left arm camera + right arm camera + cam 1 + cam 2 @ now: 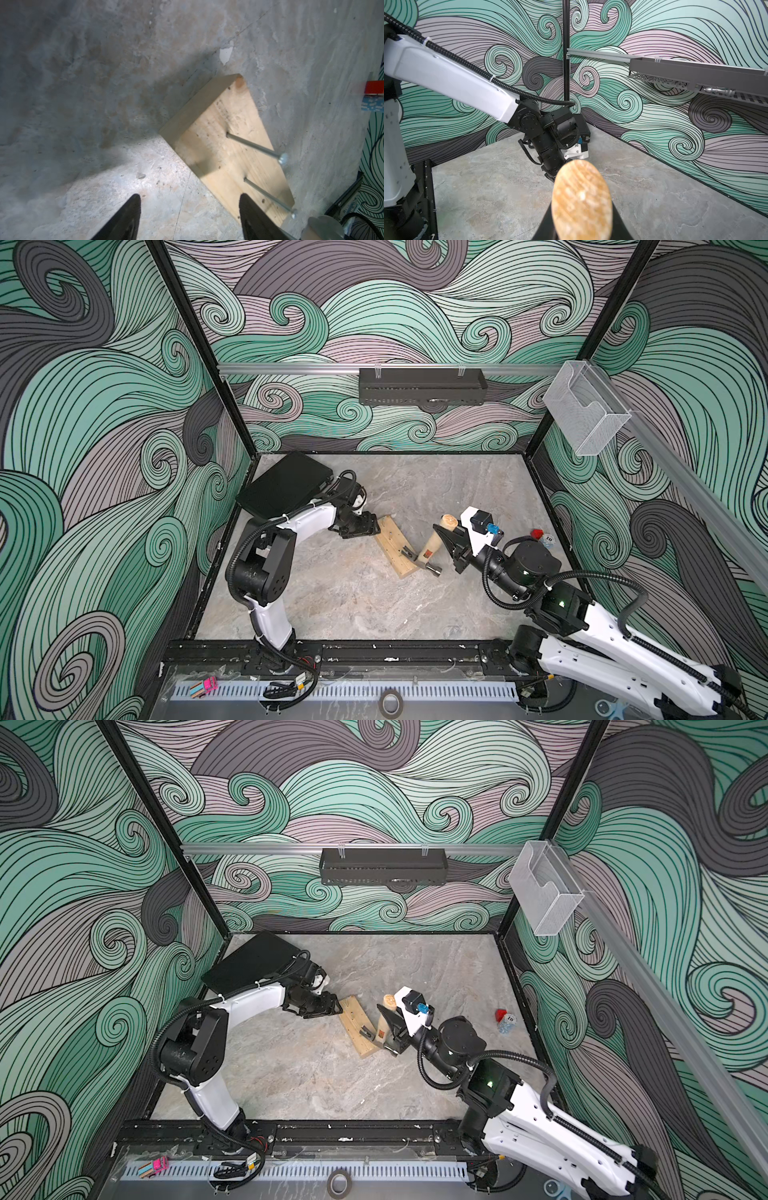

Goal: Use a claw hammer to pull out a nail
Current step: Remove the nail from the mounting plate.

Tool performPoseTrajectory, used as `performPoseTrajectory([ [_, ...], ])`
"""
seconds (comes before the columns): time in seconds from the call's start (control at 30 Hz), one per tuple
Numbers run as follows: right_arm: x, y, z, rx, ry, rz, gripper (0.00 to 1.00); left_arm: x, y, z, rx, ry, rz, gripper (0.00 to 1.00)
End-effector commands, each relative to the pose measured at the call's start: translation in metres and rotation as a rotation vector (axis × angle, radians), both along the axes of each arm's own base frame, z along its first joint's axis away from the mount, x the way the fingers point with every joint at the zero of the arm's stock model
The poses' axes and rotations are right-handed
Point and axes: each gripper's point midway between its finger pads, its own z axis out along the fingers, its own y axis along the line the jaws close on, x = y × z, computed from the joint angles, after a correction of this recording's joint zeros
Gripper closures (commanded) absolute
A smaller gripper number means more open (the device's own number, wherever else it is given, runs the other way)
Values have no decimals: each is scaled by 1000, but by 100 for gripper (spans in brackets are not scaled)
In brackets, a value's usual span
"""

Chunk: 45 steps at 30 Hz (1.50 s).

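Right claw (441,537) grips the claw hammer (429,546) at the wooden block (390,536).

Black wall basket (422,386), clear holder (586,410)

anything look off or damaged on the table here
Two nails stick far out of the wooden board, barely driven in. The table has a small white chip in its surface near the board's corner. Nothing looks spilled.

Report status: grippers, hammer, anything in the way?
Left gripper open at the block's far end. Right gripper shut on the hammer handle, claw by a nail. Two nails in it; nothing blocking.
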Motion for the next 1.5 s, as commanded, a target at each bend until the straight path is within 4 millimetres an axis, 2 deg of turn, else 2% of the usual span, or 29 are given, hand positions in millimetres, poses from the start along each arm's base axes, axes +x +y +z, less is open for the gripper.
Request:
performPoseTrajectory([
  [0.0, -13, -11, 84, 211, -170, 19, 100, -5, -6, 14, -22, -42, -42, 27],
  [0.23, -10, -9, 95, 199, -182, 10, 100, -5, -4, 19, -20, -55, -39, 27],
  [0.37, -6, -10, 98, 184, -167, -13, 100, -5, -8, 32, -59, -103, -51, 27],
  [0.57, 1, -13, 102, 164, -110, -54, 100, -12, -18, 71, -153, -264, -120, 29],
  [0.73, 8, -15, 109, 146, -19, -94, 100, -34, -29, 107, -154, -507, -269, 31],
  [0.83, 12, -11, 111, 99, 38, -98, 100, -50, -35, 120, -134, -657, -363, 33],
  [1.0, 16, -8, 119, 99, 64, -111, 100, -76, -47, 129, -162, -807, -508, 39],
  [1.17, 18, -3, 126, 108, 64, -99, 100, -105, -62, 130, -168, -957, -680, 45],
  [1.3, 17, 1, 133, 118, 70, -82, 100, -123, -69, 124, -175, -1031, -792, 50],
  [1.47, 16, 7, 139, 130, 74, -56, 100, -131, -74, 109, -155, -1036, -845, 54],
])
